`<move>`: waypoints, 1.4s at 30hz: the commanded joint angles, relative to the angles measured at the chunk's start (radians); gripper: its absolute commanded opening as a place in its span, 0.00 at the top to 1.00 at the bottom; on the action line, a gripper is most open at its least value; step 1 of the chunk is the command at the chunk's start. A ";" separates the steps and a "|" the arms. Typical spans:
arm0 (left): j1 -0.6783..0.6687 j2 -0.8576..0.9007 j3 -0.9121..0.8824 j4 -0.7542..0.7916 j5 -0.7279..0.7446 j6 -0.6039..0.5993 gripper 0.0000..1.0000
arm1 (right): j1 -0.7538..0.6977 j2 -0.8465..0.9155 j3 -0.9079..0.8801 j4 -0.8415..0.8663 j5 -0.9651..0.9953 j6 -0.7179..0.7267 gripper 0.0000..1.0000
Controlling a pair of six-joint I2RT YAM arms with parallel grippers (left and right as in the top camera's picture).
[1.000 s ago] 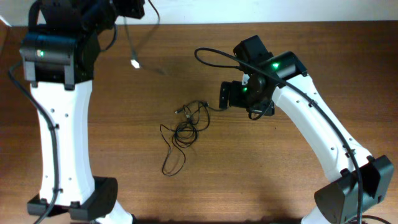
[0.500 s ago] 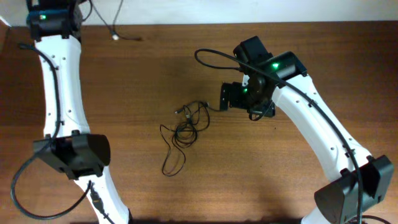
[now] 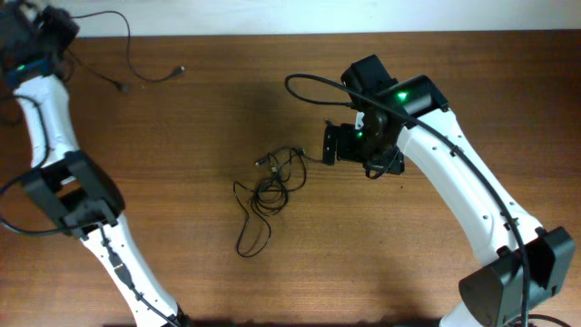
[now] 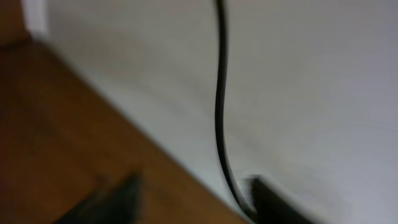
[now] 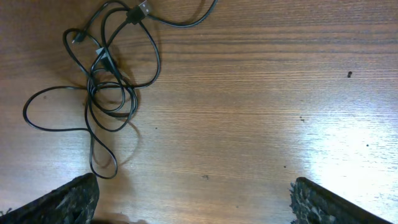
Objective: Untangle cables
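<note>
There are two grippers, one loose cord and one knot whose strands I cannot count. At the table's [image 3: 182, 227] far left corner the left gripper [image 4: 194, 183] is blurred, but its jaws stand apart and clamp nothing; the loose cord [image 3: 128, 50] runs just beside one finger and trails rightwards over the wood. The knot [image 3: 272, 186] lies mid-table, near the right gripper [image 5: 196, 193], whose jaws are spread wide and empty, touching nothing.
</note>
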 commanded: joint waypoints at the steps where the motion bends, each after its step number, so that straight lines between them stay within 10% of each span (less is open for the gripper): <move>1: 0.094 0.032 0.006 -0.021 0.008 -0.002 0.01 | 0.001 0.005 0.000 -0.001 0.013 -0.006 0.01; 11: 0.110 0.032 0.006 -0.122 0.187 0.043 0.01 | 0.003 0.005 0.000 0.002 0.013 -0.006 0.01; 25: -0.062 0.157 0.006 -0.461 -0.263 0.244 0.13 | 0.048 0.005 0.000 0.007 0.020 -0.006 0.01; 29: -0.062 0.176 0.006 -0.461 -0.263 0.296 0.45 | 0.047 0.005 0.000 0.008 0.020 -0.006 0.01; 33: -0.062 0.177 0.006 -0.450 -0.253 0.294 1.00 | 0.048 0.005 0.000 0.007 0.020 -0.006 0.01; 42: -0.070 0.175 0.145 -0.544 0.133 0.064 1.00 | 0.048 0.005 0.000 0.007 0.020 -0.006 0.01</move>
